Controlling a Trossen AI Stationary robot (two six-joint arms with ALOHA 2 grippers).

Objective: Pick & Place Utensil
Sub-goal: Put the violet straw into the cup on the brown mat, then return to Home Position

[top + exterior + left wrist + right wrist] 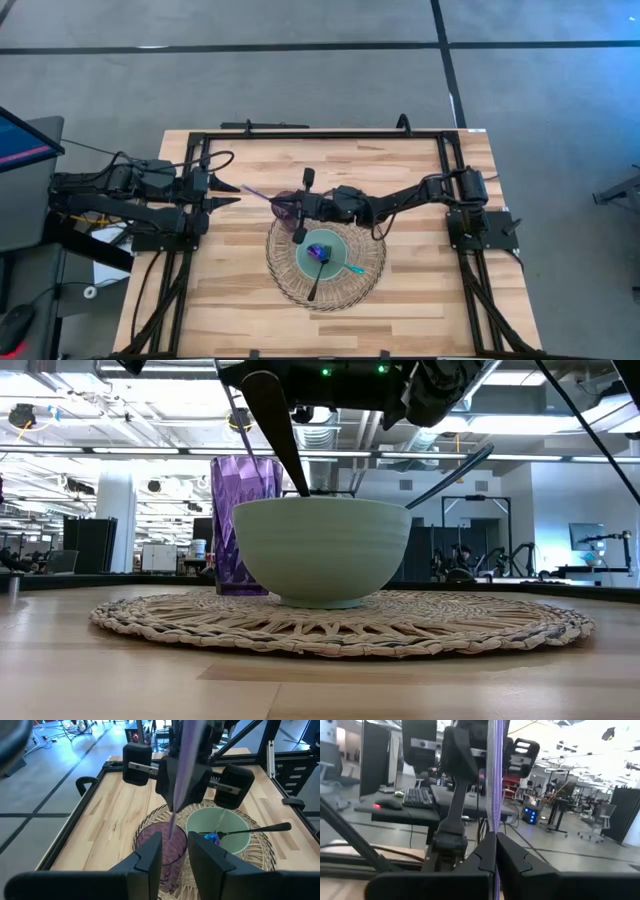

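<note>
A translucent purple utensil (262,195) slants up out of a purple faceted cup (283,212) that stands on a woven mat (290,275) next to a pale green bowl (335,240). My right gripper (293,208) hovers over the cup, shut on the utensil. In the left wrist view the utensil (181,780) runs down into the cup (155,842). My left gripper (232,201) is open, level, just left of the mat and pointing at the cup. Its fingers (150,860) touch nothing. In the low view the cup (240,500) stands behind the bowl (320,550). My right gripper pinches the purple utensil's handle (495,827) between its two shut fingers. The handle runs on forward past the fingertips, along the fingers, toward the table's left. The utensil is tilted, its free end high toward the left arm and its lower end (172,832) down in the cup's mouth.
The bowl holds a black spoon (314,285) whose handle sticks out toward the near edge, a teal utensil (352,269) leaning right, and a small blue object (318,251). A black frame (320,133) borders the table. Bare wood lies left and right of the mat.
</note>
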